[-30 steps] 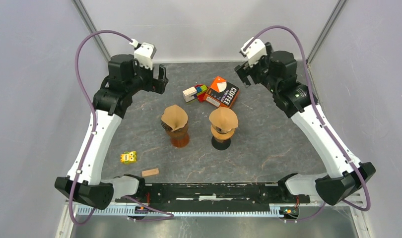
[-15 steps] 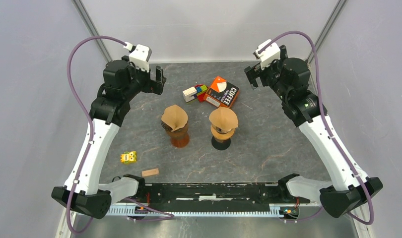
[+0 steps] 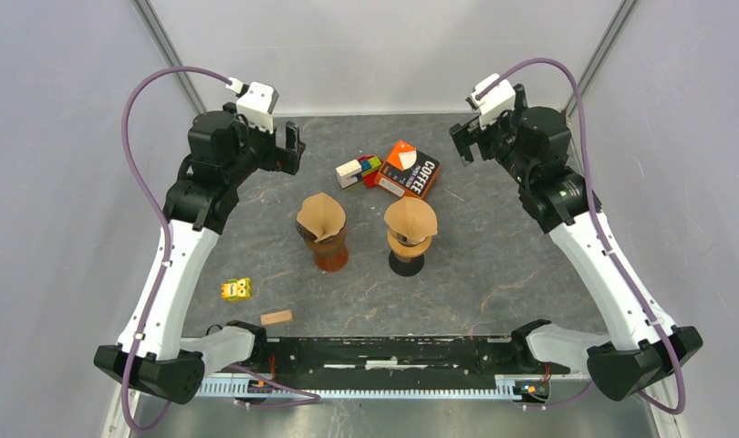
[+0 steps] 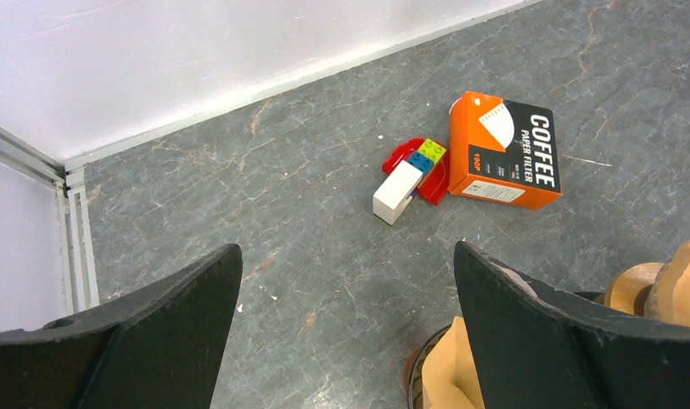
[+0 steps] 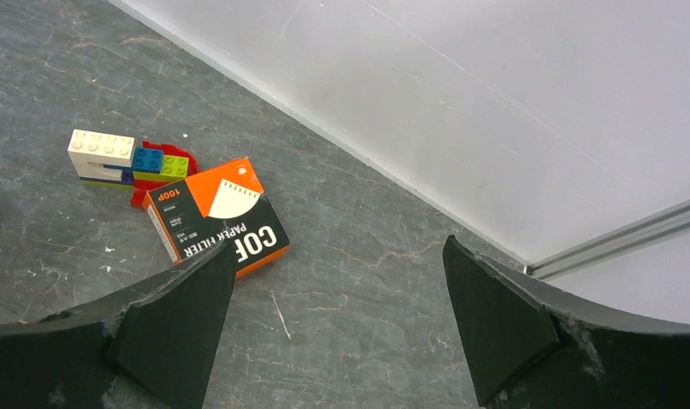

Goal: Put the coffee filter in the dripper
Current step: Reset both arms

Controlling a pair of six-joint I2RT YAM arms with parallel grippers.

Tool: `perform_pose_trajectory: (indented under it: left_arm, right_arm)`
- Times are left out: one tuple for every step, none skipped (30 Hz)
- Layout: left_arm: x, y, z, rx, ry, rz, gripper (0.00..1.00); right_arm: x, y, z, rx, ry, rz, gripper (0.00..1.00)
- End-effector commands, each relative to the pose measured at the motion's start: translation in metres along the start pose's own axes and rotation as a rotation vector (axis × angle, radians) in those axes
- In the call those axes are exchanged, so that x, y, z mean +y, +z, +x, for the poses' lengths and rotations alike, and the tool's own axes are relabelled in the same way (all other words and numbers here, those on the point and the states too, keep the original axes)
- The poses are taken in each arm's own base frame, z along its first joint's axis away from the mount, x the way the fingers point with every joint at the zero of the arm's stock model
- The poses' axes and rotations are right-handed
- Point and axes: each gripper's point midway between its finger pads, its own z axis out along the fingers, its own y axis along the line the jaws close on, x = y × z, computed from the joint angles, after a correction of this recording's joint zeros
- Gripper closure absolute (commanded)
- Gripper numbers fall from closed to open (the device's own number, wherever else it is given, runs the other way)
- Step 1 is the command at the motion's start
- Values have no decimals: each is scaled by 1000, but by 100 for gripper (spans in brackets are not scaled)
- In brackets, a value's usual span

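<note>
Two drippers stand mid-table. The reddish-brown dripper holds a brown paper coffee filter; its rim and filter show at the bottom of the left wrist view. The dripper on a black base also carries a brown filter, seen at the right edge of the left wrist view. My left gripper hovers open and empty behind and left of them. My right gripper hangs open and empty at the back right, over bare table.
An orange and black coffee filter box lies at the back centre, with a cluster of toy bricks beside it. A yellow toy and a small wooden block lie front left.
Both arms pulled back and outward from the centre in the first half second, the right one more. Since then they have held still. Both grippers stayed open; the drippers did not move.
</note>
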Motion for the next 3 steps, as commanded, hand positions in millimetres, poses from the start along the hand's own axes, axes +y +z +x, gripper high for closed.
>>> perform_pose_trajectory:
  left_arm:
    - [-3, -8, -20, -64, 9, 20, 0]
    - [-3, -9, -20, -64, 10, 19, 0]
    - [-3, -8, -19, -62, 10, 19, 0]
  right_arm:
    - [-5, -6, -14, -56, 23, 10, 2]
    - [-4, -5, -14, -57, 25, 8, 2]
    - [-5, -5, -14, -58, 25, 10, 2]
